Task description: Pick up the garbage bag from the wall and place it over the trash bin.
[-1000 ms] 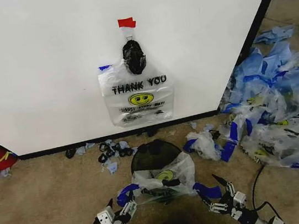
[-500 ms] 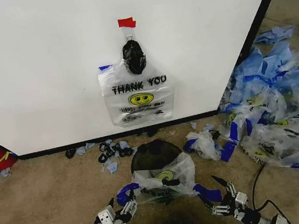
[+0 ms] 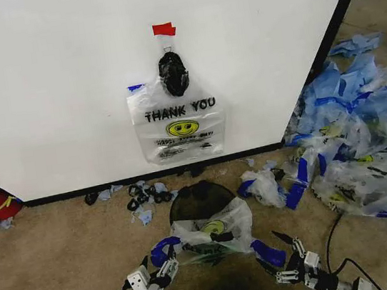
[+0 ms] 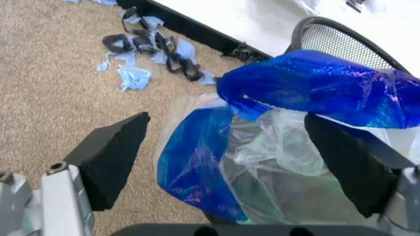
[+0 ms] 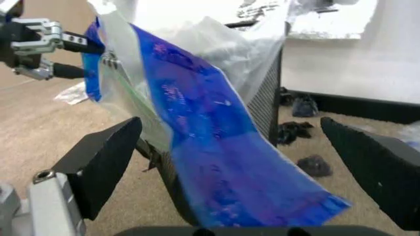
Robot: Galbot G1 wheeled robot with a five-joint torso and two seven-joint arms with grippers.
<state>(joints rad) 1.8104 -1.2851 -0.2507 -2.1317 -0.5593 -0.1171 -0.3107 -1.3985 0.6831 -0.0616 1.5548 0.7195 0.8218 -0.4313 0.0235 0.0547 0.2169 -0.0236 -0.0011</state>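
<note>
Both arms low beside trash bin [image 3: 200, 200]; left gripper [image 3: 159, 267] and right gripper [image 3: 286, 253] spread, released, flanking draped garbage bag [image 3: 209, 233].

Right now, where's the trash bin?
In the head view the trash bin stands on the carpet just in front of the wall, centre frame, with a clear garbage bag draped over its near rim between both open grippers.

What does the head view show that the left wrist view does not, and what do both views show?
Head view alone: a second bag hanging on the wall under red tape, the bag pile and the right gripper, open. Left wrist view alone: the left gripper's open fingers close up, either side of a blue handle. Both: the bag draped on the bin, and floor scraps.
</note>
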